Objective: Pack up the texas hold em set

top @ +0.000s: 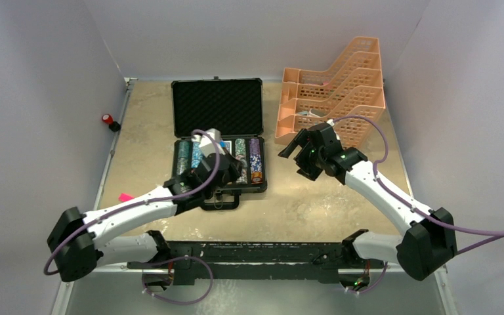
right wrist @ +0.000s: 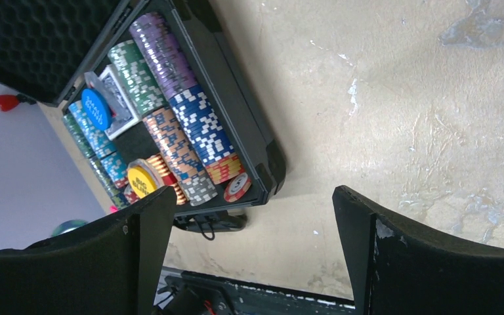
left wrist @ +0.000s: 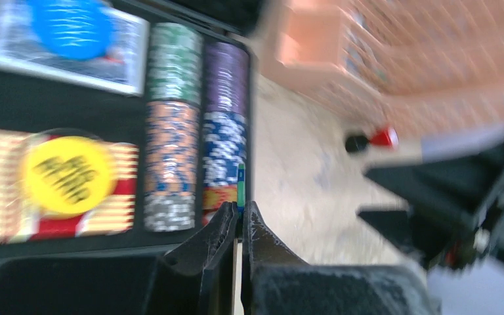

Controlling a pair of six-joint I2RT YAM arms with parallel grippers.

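The black briefcase (top: 216, 108) lies open mid-table with its foam lid up. Rows of multicoloured poker chips (top: 254, 161) fill its base. In the left wrist view, which is blurred, the chip rows (left wrist: 170, 125) lie beside two card decks topped by a blue dealer button (left wrist: 72, 26) and a yellow one (left wrist: 67, 176). My left gripper (top: 231, 172) hovers over the case's front right part, shut on a green chip (left wrist: 241, 180) held on edge. My right gripper (top: 291, 146) is open and empty, right of the case. A red-and-white chip (right wrist: 237, 187) lies flat at the case's front right corner.
A peach lattice tray rack (top: 331, 92) stands at the back right, close behind my right gripper. A pink marker (top: 125, 196) lies near the left table edge. A red knob (top: 107, 119) sits by the left wall. The case handle (top: 220, 200) points toward me.
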